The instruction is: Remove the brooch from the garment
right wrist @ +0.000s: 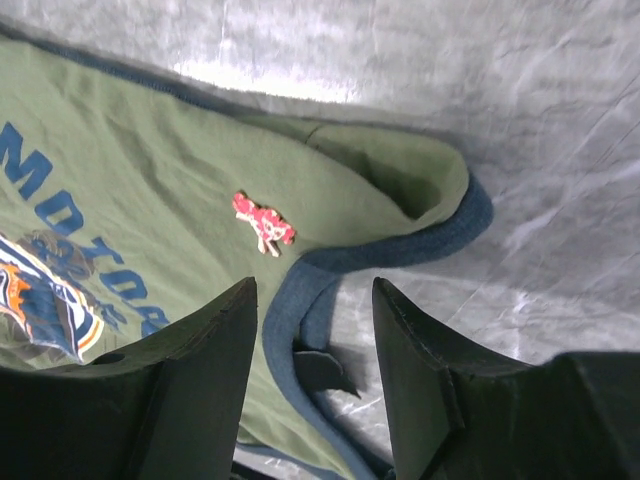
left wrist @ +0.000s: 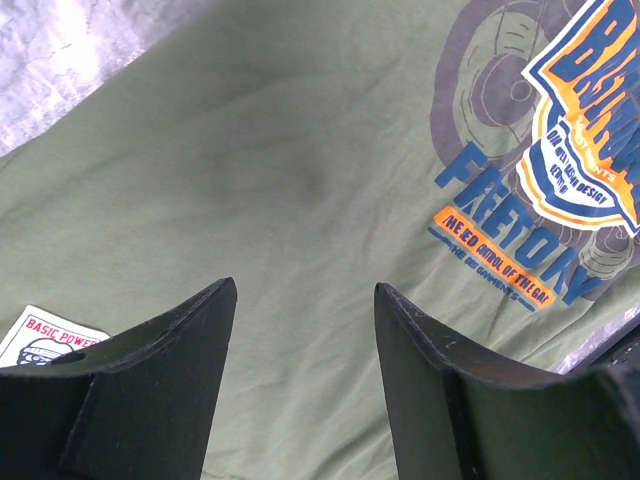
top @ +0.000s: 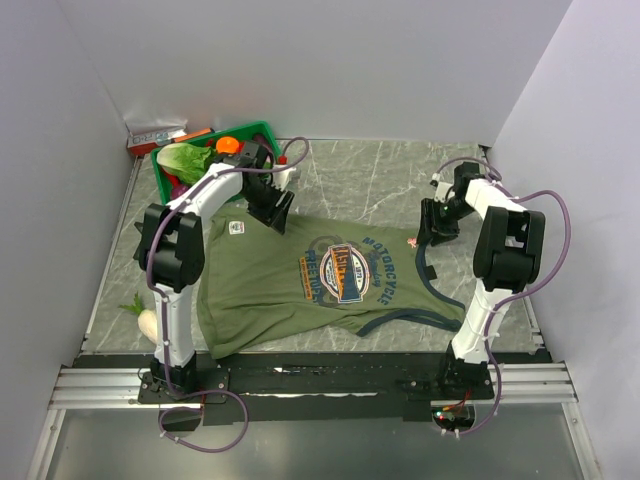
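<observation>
Marbled table (top: pixel 380 175), garment (top: pixel 262 292), green crate (top: pixel 250 128)

lab table (top: pixel 370 175) between white walls (top: pixel 330 70)

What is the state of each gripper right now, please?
Left gripper: open, holding nothing, over the garment.
Right gripper: open, holding nothing, near the brooch.

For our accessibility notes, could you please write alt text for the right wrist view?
A small pinkish-red brooch sits on the olive-green tank top near its folded navy trim, just beyond the open right tool. A grey marbled table lies behind.
</observation>
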Available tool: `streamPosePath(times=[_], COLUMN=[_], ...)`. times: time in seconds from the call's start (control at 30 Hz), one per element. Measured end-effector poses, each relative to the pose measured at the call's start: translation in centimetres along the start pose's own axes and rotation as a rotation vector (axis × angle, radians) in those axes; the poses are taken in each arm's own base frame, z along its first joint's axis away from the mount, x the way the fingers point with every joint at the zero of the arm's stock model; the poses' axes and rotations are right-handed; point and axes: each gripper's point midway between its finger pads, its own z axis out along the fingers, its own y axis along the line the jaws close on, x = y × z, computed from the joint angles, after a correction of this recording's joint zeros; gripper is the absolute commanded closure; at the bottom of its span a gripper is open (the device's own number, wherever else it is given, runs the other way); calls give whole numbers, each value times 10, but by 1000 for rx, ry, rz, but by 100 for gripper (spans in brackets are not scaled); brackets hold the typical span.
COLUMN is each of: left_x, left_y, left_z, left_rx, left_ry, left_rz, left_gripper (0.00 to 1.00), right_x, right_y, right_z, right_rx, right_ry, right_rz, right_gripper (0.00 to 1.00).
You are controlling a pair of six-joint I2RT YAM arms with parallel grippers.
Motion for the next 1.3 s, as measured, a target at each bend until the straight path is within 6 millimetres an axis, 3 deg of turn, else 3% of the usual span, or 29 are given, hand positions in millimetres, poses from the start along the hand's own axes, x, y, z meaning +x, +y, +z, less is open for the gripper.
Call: streamPosePath(times=[0.2, 0.3, 0.47, 0.7, 0.97, 1.2, 1.3], left_x=[0, 1, 1, 2, 3, 6, 7], left_y=[-3, -3, -2, -1, -1, -1, -1], left_z=[2, 2, 2, 2, 2, 2, 1], left_rx=[-8, -13, -21, -30, -28, -26, -25], left_ry=[8, 11, 16, 19, 22, 34, 38], left_rz=[11, 16, 22, 21, 20, 27, 31], left_gripper=[37, 37, 37, 37, 37, 37, 37], right_x=[1, -3, -23, -15, 8, 6, -3], right_y=[9, 11, 9, 7, 6, -1, -4], right_z=[0, 1, 5, 6, -3, -2, 2], right_rx=[-53, -72, -82, -73, -50, -22, -21], right_ry=[2, -12, -40, -5, 37, 38, 32], right_rz=[-3, -11, -26, -20, 1, 20, 18], right_gripper=[44, 50, 52, 53, 49, 47, 48])
